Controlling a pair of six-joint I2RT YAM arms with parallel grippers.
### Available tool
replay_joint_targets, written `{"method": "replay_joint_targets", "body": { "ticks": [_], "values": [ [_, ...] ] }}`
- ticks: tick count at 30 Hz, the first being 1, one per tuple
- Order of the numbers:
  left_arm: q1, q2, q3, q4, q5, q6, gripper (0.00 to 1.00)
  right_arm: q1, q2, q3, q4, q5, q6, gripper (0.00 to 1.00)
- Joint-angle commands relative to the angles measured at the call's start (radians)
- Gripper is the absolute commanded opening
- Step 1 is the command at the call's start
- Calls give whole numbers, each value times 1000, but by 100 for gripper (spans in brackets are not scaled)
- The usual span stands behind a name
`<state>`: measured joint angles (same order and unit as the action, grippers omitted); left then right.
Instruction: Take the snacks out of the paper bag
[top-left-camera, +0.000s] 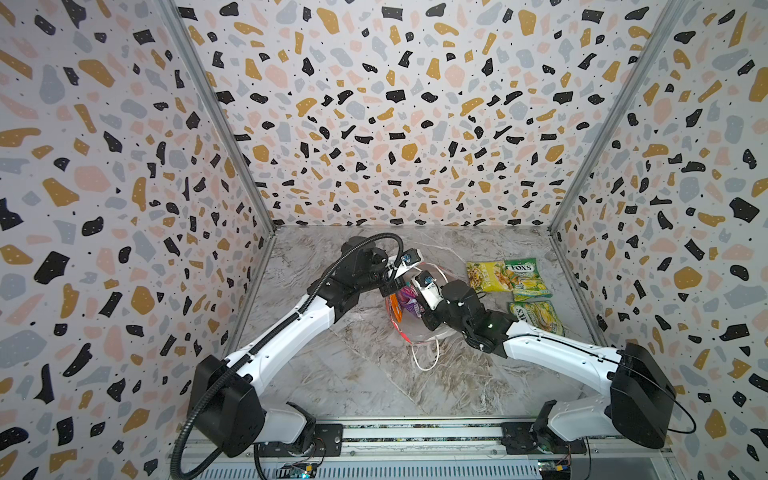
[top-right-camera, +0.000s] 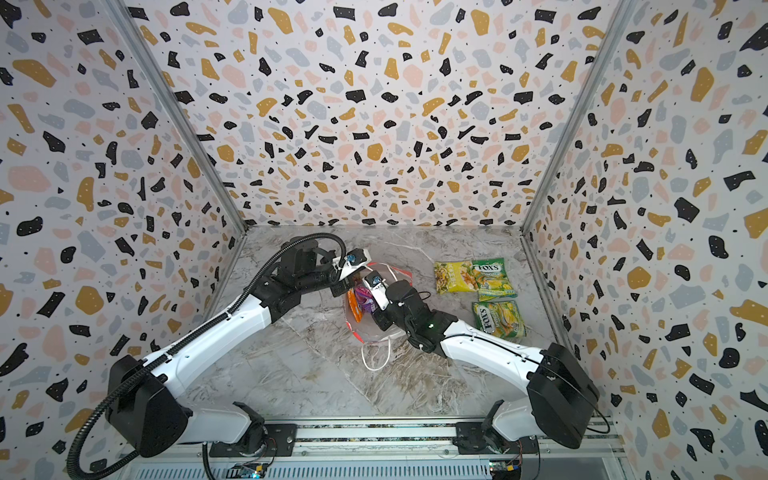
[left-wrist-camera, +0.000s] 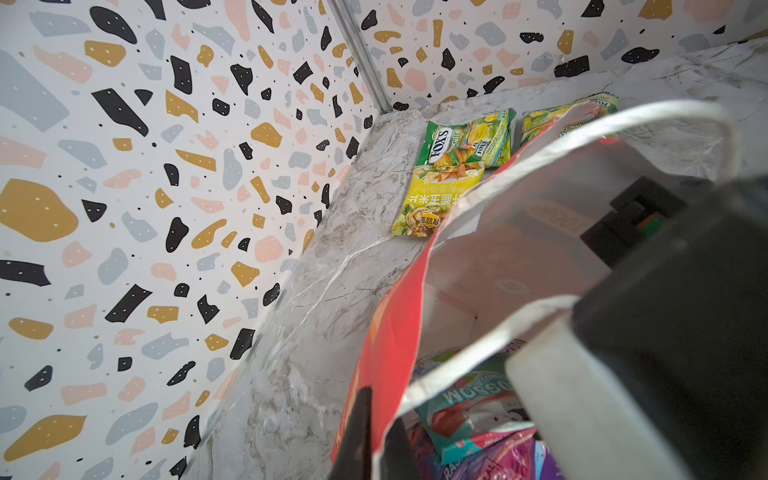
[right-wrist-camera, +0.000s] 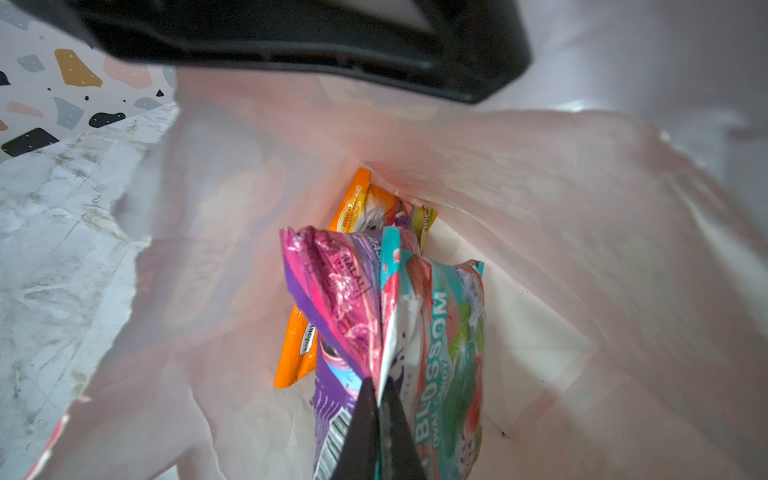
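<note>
Grips tight: right claw (right-wrist-camera: 378, 380) on teal packet (right-wrist-camera: 444, 353) in paper bag (right-wrist-camera: 540, 187), left claw (left-wrist-camera: 380, 419) on its rim (left-wrist-camera: 428, 253).

Robot test booth in a lab, three terrazzo-patterned wall panels (top-left-camera: 374, 104) joined by aluminium corner posts (top-left-camera: 219, 124), marble-look bench (top-left-camera: 353, 374), two white-and-black robot arms (top-left-camera: 282, 336) mounted on a front metal rail (top-left-camera: 415, 434), exposed circuit boards (top-left-camera: 297, 471), corrugated cable conduit (top-left-camera: 376, 236).

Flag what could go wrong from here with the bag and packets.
1. The right fingers pinch where the purple packet and teal packet meet; both may lift, and one could drop.
2. The left fingers hold only the rim of the bag; a snagged packet might tip or tear it.
</note>
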<state>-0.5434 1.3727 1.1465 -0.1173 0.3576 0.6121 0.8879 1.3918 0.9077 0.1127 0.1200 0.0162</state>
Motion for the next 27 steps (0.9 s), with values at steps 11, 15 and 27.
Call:
{"method": "replay_joint_targets", "body": {
  "ticks": [11,15,27],
  "values": [
    [0,-19,-1,67,9,-14,0,-4,113,66,70,-12,48,16],
    [1,-22,-4,72,12,-14,0,-10,106,70,61,-3,54,23],
    [0,-17,1,67,8,-11,0,-42,144,64,20,14,55,38]
  ]
}}
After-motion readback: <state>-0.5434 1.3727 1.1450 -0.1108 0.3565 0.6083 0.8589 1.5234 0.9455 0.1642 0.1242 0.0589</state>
